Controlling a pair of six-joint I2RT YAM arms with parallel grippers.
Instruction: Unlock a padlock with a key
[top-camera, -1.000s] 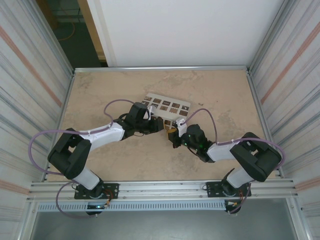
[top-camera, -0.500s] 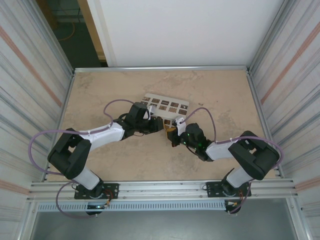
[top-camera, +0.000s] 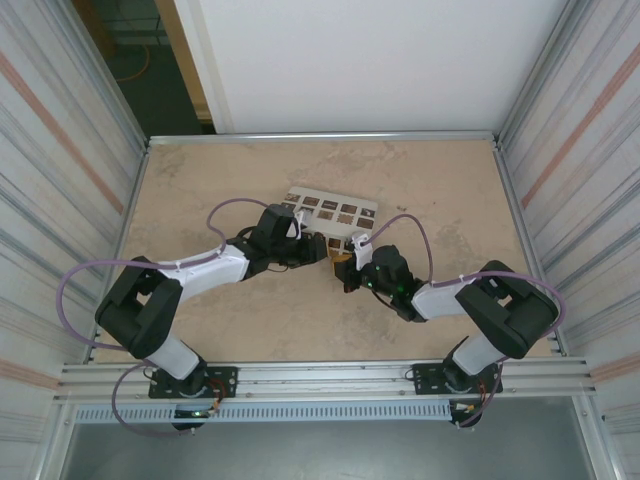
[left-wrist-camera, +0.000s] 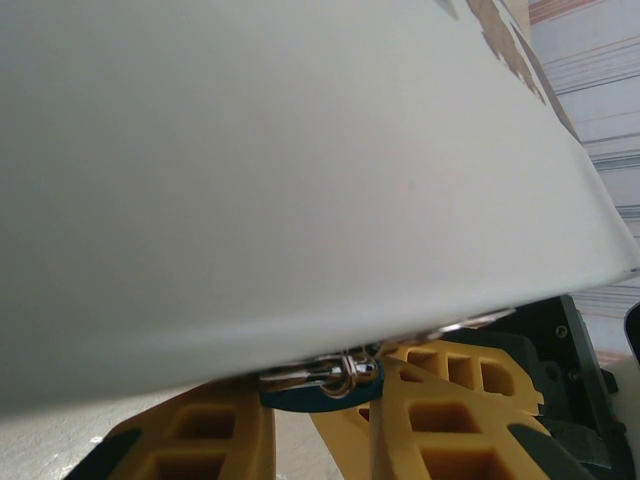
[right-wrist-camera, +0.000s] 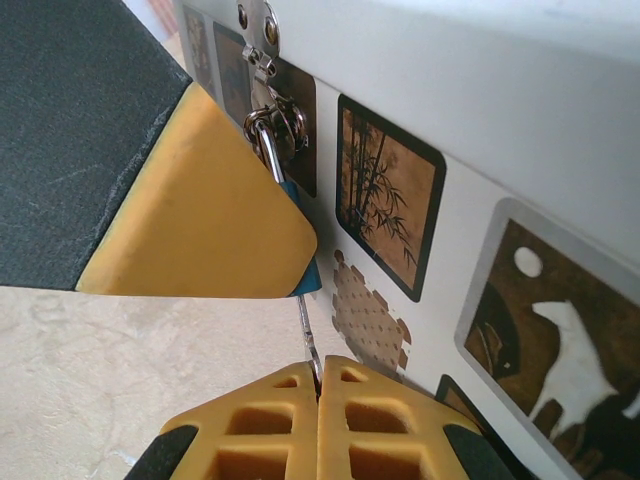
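Pinches the key (right-wrist-camera: 309, 335) in closed right fingers (right-wrist-camera: 250, 440) under the padlock (right-wrist-camera: 312, 278), per right wrist; clamps padlock between left fingers (left-wrist-camera: 440, 400), per left wrist.

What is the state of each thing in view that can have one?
padlock: shackle through the hasp, body gripped.
key: pinched, tip at the padlock's underside.
left end effector: shut on the padlock.
right end effector: shut on the key.
white box: hasp fastened by the padlock.
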